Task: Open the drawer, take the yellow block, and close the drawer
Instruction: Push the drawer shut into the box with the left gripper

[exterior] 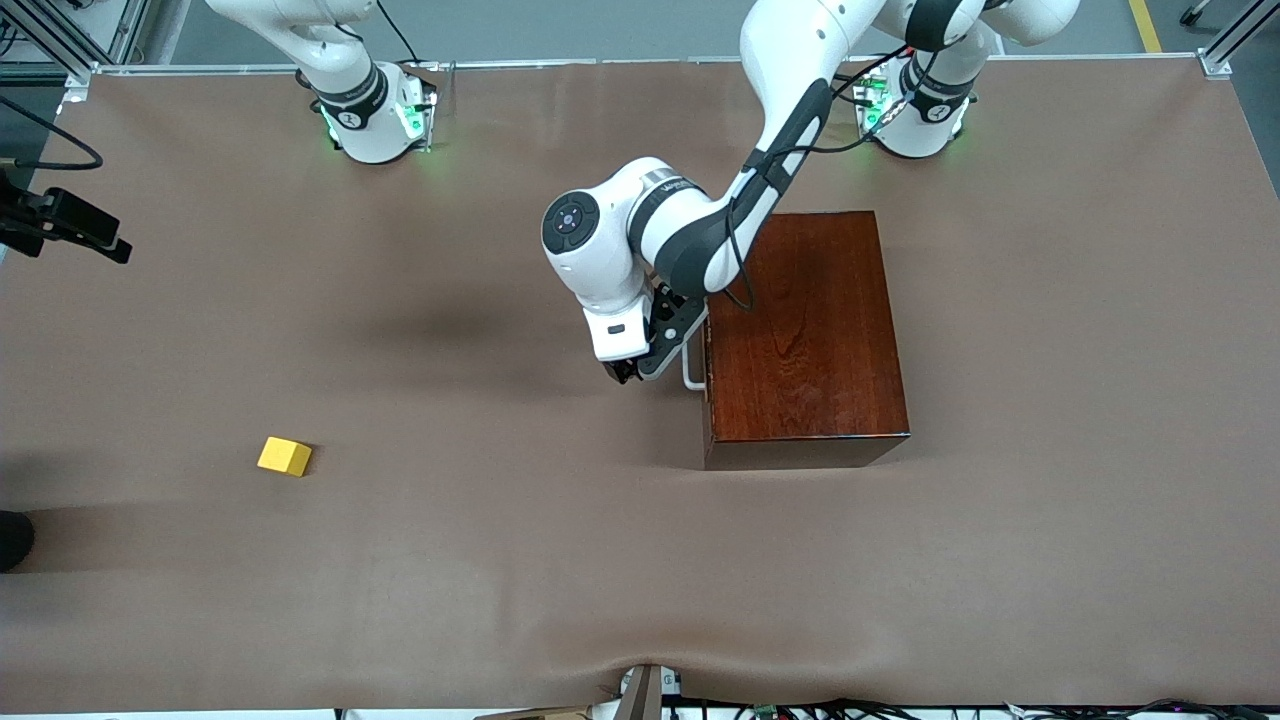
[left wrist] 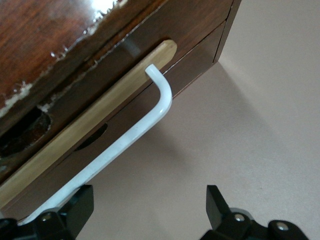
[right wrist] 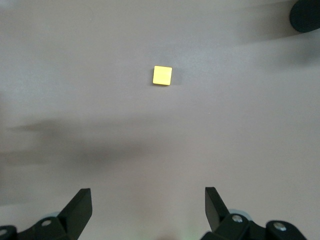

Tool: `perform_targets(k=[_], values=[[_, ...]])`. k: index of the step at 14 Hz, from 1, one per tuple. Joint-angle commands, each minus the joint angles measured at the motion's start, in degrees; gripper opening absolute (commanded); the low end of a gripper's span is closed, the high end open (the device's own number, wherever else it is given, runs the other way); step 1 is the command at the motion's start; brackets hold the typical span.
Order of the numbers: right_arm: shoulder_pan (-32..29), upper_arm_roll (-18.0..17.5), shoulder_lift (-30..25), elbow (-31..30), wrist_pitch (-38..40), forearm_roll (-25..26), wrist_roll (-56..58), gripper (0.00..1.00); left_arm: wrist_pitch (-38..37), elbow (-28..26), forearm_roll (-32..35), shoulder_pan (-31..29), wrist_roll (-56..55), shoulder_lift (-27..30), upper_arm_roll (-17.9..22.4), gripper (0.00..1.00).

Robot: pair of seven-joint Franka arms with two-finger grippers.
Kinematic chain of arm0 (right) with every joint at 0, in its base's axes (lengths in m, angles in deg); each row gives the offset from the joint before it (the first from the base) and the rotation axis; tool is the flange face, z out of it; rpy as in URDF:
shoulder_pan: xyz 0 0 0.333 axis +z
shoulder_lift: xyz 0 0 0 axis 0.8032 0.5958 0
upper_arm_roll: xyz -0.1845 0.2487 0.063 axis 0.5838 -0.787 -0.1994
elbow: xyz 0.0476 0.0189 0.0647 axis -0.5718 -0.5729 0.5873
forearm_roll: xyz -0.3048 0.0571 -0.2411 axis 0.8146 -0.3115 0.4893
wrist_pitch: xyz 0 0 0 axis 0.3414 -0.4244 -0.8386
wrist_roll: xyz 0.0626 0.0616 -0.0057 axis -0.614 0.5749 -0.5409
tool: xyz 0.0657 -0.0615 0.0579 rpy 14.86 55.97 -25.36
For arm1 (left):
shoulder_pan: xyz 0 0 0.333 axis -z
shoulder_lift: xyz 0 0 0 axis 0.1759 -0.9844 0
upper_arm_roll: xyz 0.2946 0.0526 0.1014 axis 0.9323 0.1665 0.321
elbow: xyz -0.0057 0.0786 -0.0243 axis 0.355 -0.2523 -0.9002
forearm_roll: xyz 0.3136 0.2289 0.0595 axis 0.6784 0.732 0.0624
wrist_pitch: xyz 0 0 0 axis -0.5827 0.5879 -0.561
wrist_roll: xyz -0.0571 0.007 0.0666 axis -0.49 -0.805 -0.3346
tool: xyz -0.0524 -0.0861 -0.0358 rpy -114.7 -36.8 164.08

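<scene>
On brown tabletop (exterior: 600,560), left pincer (exterior: 640,368) gapes by drawer (left wrist: 150,107) handle (left wrist: 125,140); right pincer (right wrist: 148,207) open.

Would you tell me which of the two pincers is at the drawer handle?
The left pincer, open beside the white handle of the drawer; the right pincer hangs open, high above the yellow block.

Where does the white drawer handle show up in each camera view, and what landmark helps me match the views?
Front view: the white handle juts from the wooden box toward the right arm's end of the table, beside the left pincer.
Left wrist view: the handle runs diagonally across the drawer front, just above the open left pincer.
Right wrist view: not in it; only the yellow block and a black round object on the table.
Shared landmark: the dark wooden box, in the front and left wrist views.
</scene>
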Motion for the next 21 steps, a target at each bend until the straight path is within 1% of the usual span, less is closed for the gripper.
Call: perform_targets(k=[1,4,7,9,10,13,17,21], values=[[-0.8,-0.7,0.02,0.24,-0.06,0.18,-0.6,1.0,-2.14,-0.75,0.37,-0.6,1.1,1.62,-0.1,1.0],[-0.71,-0.7,0.02,0.24,-0.06,0.18,-0.6,1.0,-0.65,-0.14,-2.87,-0.08,0.75,2.49,-1.24,1.0],[-0.71,-0.7,0.02,0.24,-0.15,0.18,-0.6,1.0,-0.64,-0.31,-4.89,-1.04,1.36,9.51,-0.72,1.0],[-0.8,-0.7,0.02,0.24,-0.15,0.18,-0.6,1.0,-0.82,-0.49,-5.69,-4.02,3.63,13.55,-0.71,1.0],[-0.71,-0.7,0.02,0.24,-0.15,0.18,-0.6,1.0,-1.51,-1.18,-5.87,-5.77,6.09,16.36,-0.71,1.0],[-0.62,-0.7,0.02,0.32,-0.15,0.18,-0.6,1.0,-7.39,-1.45,-5.87,-12.01,13.03,21.03,-0.71,1.0],[-0.8,-0.7,0.02,0.41,-0.15,0.18,-0.6,1.0,-12.67,-1.89,-5.96,-20.18,29.09,25.6,-0.89,1.0],[-0.8,-0.78,0.02,0.5,-0.32,0.18,-0.6,1.0,-18.2,-2.24,-7.1,-28.01,44.39,28.07,-0.89,1.0]])
